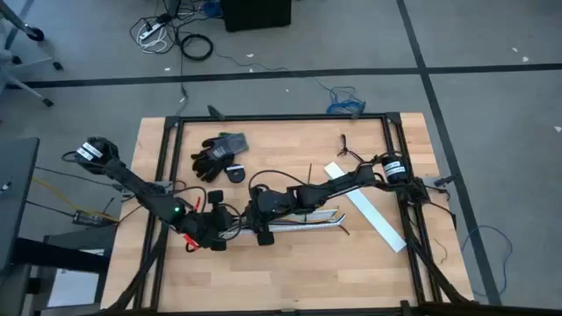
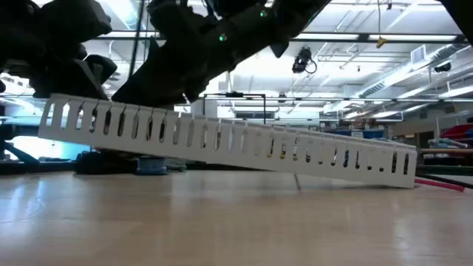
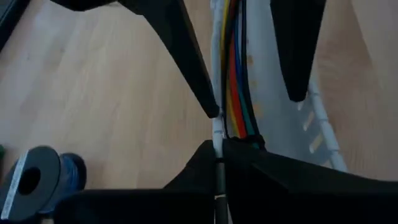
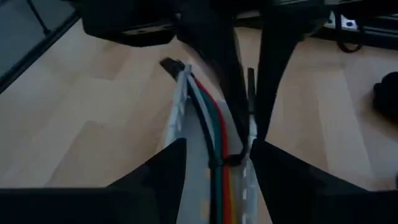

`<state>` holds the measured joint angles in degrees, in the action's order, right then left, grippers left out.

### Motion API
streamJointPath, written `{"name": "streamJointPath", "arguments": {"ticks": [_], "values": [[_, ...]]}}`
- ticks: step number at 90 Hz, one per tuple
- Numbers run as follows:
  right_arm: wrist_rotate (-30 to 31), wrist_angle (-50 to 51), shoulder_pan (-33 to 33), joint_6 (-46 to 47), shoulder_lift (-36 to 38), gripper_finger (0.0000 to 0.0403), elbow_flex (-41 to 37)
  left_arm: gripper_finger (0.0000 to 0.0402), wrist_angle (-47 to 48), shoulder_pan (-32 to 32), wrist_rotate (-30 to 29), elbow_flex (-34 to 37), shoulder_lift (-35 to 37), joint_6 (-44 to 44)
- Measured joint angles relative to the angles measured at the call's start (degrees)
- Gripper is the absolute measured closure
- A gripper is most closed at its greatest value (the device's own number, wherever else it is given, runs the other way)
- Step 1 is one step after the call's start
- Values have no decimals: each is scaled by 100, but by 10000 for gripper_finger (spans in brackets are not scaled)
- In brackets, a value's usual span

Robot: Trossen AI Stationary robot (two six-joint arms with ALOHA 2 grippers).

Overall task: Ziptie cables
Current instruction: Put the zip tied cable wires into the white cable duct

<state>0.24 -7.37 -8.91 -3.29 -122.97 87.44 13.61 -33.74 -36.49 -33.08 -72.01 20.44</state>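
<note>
Cables lie along the white channel, a black ziptie looped around them.

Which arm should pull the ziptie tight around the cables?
Probably the left gripper: its fingers are closed at the black ziptie around the cables. The right gripper only straddles the channel.

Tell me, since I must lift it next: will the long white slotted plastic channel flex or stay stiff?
The long white slotted plastic channel probably stays stiff: it spans straight with one end raised. Its slotted walls suggest lightness and some twist.
</note>
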Motion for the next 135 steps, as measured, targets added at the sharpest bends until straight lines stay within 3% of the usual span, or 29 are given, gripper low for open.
{"name": "streamJointPath", "arguments": {"ticks": [41,79,135], "values": [[213,268,-4,7,246,265,0,401,-7,1,17,-11,-15,-39],[220,212,-4,1,246,396,0,401,-12,1,28,-7,-15,-43],[458,475,-59,221,246,402,-57,402,-199,-18,32,0,-15,-288]]}}
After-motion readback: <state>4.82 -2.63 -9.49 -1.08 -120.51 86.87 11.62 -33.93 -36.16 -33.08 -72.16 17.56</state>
